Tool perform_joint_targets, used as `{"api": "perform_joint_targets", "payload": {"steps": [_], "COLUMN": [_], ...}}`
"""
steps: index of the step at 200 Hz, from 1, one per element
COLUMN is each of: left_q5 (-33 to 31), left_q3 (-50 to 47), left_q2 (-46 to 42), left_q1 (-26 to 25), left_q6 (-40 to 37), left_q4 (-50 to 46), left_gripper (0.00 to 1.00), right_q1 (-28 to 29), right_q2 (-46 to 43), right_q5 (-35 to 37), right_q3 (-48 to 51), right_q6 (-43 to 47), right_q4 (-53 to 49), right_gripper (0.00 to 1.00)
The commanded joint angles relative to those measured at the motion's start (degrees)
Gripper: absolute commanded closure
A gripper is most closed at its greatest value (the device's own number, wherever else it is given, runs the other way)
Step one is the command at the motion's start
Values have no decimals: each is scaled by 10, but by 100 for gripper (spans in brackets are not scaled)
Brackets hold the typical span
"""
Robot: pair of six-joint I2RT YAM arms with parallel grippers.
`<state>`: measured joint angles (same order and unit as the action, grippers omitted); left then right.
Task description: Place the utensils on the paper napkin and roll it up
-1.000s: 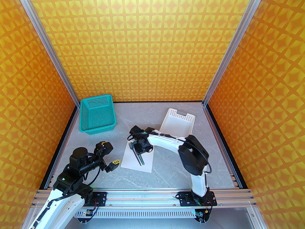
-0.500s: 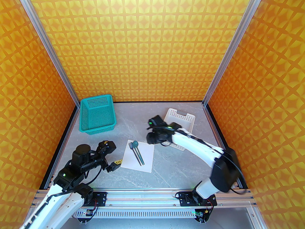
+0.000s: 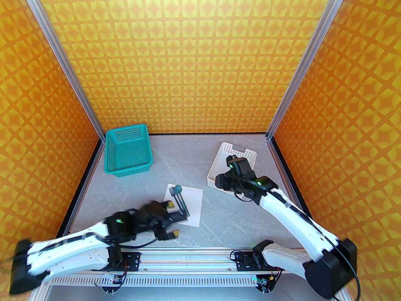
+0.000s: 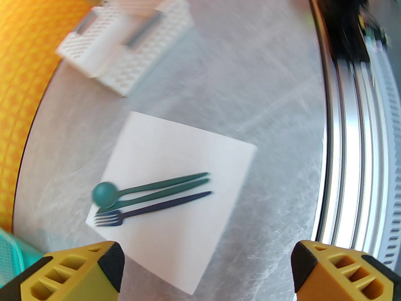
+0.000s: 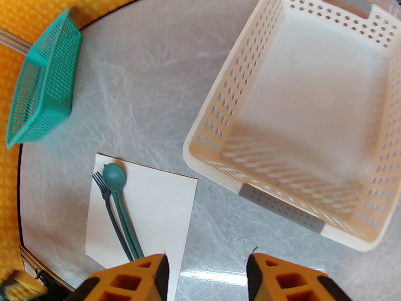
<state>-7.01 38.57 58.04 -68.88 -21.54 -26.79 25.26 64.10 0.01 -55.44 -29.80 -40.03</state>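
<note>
Left claw [image 3: 173,218] is gaping wide, gripping nothing, hovering over the near-left corner of the paper napkin [image 3: 193,201]. The utensils [image 4: 156,194] are lying side by side on the napkin's left half, flat on the bench [image 3: 219,227]. Right claw [image 5: 205,277] is standing parted and empty, hanging above the white basket [image 3: 238,151] at its near-left rim.
</note>
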Motion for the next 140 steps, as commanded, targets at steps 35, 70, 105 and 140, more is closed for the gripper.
{"api": "perform_joint_targets", "payload": {"steps": [35, 70, 105, 140], "left_q5": [-76, -75, -71, -68], "left_q3": [27, 49, 65, 81], "left_q2": [147, 228, 277, 322], "left_q1": [-52, -65, -65, -64], "left_q6": [8, 6, 10, 13], "left_q4": [123, 165, 195, 198], "left_gripper": [13, 14, 14, 13], "right_q1": [-2, -2, -2, -2], "right_q2": [-62, -95, -117, -119], "right_q5": [44, 56, 60, 59], "right_q3": [9, 19, 33, 38], "right_q6": [-19, -24, -32, -34], "right_q4": [-28, -45, -51, -52], "right_gripper": [52, 51, 51, 51]}}
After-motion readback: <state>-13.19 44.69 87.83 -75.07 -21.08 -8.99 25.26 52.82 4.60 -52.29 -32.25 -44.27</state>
